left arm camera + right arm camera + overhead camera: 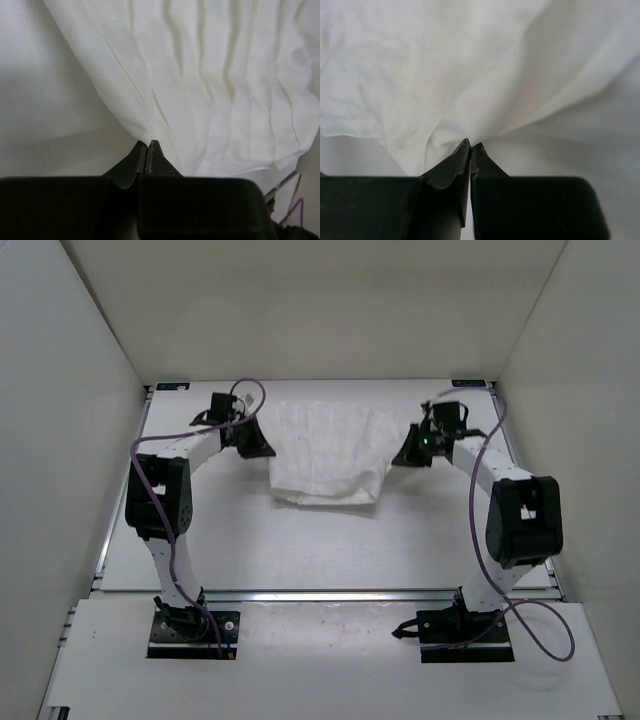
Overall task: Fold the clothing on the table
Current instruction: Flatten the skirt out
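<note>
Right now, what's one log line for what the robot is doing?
left tool: shut on clothing, left side | right tool: shut on clothing, right side | place: far half of table

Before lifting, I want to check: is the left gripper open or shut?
Shut: the left gripper pinches the clothing edge, fingertips together.

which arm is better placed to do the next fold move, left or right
About even: the left gripper is shut on the left edge of the clothing and the right gripper on its right edge, so both probably move together.
</note>
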Controlling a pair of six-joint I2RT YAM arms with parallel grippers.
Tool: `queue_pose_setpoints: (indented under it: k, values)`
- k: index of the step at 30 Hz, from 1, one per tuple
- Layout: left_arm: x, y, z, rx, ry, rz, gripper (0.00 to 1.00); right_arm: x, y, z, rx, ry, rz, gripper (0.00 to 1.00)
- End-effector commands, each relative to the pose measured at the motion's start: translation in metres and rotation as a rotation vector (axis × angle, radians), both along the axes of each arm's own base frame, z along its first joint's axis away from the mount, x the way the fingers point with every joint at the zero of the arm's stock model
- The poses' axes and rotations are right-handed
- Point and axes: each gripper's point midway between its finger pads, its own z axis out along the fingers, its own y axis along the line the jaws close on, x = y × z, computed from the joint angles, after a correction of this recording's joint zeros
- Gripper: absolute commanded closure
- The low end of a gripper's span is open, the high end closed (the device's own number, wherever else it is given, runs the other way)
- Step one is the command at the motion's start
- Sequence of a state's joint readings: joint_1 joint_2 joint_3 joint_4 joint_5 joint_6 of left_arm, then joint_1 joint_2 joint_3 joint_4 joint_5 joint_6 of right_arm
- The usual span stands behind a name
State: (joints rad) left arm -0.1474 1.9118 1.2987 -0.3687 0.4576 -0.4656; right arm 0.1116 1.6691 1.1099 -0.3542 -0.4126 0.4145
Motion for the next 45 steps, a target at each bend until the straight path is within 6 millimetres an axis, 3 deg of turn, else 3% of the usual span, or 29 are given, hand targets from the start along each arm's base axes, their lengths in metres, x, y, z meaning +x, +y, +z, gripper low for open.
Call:
queue_pose_setpoints:
  k: [1,2,4,5,6,7,8,9,10,11,12,13,14,15,17,21,22,26,29,31,32,34,36,38,40,42,44,45]
  values:
    - [0.053,-0.029,0.099,-0.02,-0.239,-0.089,1.0,0.072,0.009,0.096,-0.106,-0.273,0.081,1.0]
    - [0.059,-0.03,0.116,-0.017,-0.273,-0.084,1.0,0.088,0.018,0.137,-0.121,-0.366,0.104,1.0]
    - [0.084,-0.025,0.189,-0.029,-0.44,-0.043,1.0,0.111,0.015,0.217,-0.144,-0.551,0.073,1.0]
    - [0.09,-0.021,0.212,-0.04,-0.492,-0.024,1.0,0.113,0.009,0.23,-0.145,-0.573,0.052,1.0]
    - [0.09,-0.018,0.22,-0.056,-0.499,-0.013,1.0,0.114,0.005,0.248,-0.121,-0.607,0.041,1.0]
    - [0.091,-0.009,0.23,-0.064,-0.52,-0.002,1.0,0.114,0.002,0.251,-0.11,-0.62,0.043,1.0]
    - [0.088,-0.007,0.225,-0.079,-0.505,-0.008,1.0,0.114,-0.005,0.254,-0.109,-0.631,0.03,1.0]
    - [0.085,0.0,0.227,-0.066,-0.518,-0.005,1.0,0.108,-0.006,0.242,-0.109,-0.608,0.037,1.0]
    - [0.077,0.002,0.213,-0.054,-0.493,0.001,1.0,0.103,-0.007,0.211,-0.116,-0.553,0.058,1.0]
    - [0.066,0.0,0.183,-0.031,-0.44,-0.005,1.0,0.096,-0.007,0.214,-0.111,-0.571,0.055,1.0]
    - [0.059,0.001,0.183,-0.022,-0.455,-0.007,1.0,0.084,-0.006,0.185,-0.095,-0.523,0.063,1.0]
    - [0.041,0.0,0.157,-0.012,-0.397,-0.016,1.0,0.068,0.001,0.158,-0.067,-0.484,0.082,1.0]
    - [0.023,-0.003,0.123,-0.006,-0.328,-0.038,1.0,0.058,0.005,0.144,-0.038,-0.455,0.095,1.0]
    - [0.014,-0.004,0.118,-0.001,-0.328,-0.046,1.0,0.043,0.002,0.112,-0.028,-0.401,0.086,1.0]
    - [-0.029,-0.007,0.068,0.008,-0.215,-0.087,1.0,0.003,0.007,0.052,-0.01,-0.258,0.101,1.0]
    - [-0.096,-0.008,0.011,0.039,-0.069,-0.159,1.0,-0.051,0.017,-0.004,0.036,-0.115,0.128,0.99]
    - [-0.105,-0.007,0.01,0.041,-0.059,-0.168,1.0,-0.064,0.017,-0.015,0.045,-0.089,0.127,1.0]
    - [-0.137,-0.004,-0.014,0.104,0.04,-0.199,1.0,-0.075,0.011,-0.023,0.038,-0.059,0.095,1.0]
    - [-0.142,-0.006,-0.017,0.107,0.059,-0.214,0.96,-0.075,0.005,-0.021,0.045,-0.055,0.092,0.98]
    - [-0.142,-0.006,-0.017,0.09,0.065,-0.204,0.71,-0.073,-0.002,-0.017,0.046,-0.052,0.084,0.7]
    - [-0.139,-0.005,-0.012,0.088,0.051,-0.191,0.52,-0.074,-0.003,-0.013,0.047,-0.058,0.086,0.64]
    - [-0.139,0.0,-0.004,0.092,0.04,-0.163,0.24,-0.079,0.001,-0.002,0.06,-0.088,0.107,0.47]
    - [-0.139,0.005,0.01,0.103,0.002,-0.143,0.14,-0.089,0.007,0.011,0.055,-0.144,0.132,0.35]
    - [-0.145,0.006,0.017,0.103,-0.019,-0.133,0.12,-0.104,0.013,0.015,0.073,-0.153,0.14,0.23]
    - [-0.155,0.002,0.021,0.097,-0.027,-0.124,0.14,-0.123,0.02,0.012,0.073,-0.146,0.169,0.22]
    - [-0.171,-0.004,0.021,0.07,-0.017,-0.118,0.14,-0.147,0.026,0.0,0.089,-0.12,0.185,0.24]
    - [-0.192,-0.009,0.005,0.049,0.009,-0.106,0.16,-0.167,0.03,-0.011,0.124,-0.077,0.195,0.37]
    - [-0.191,-0.011,0.012,0.02,-0.02,-0.078,0.17,-0.176,0.028,-0.02,0.121,-0.061,0.189,0.37]
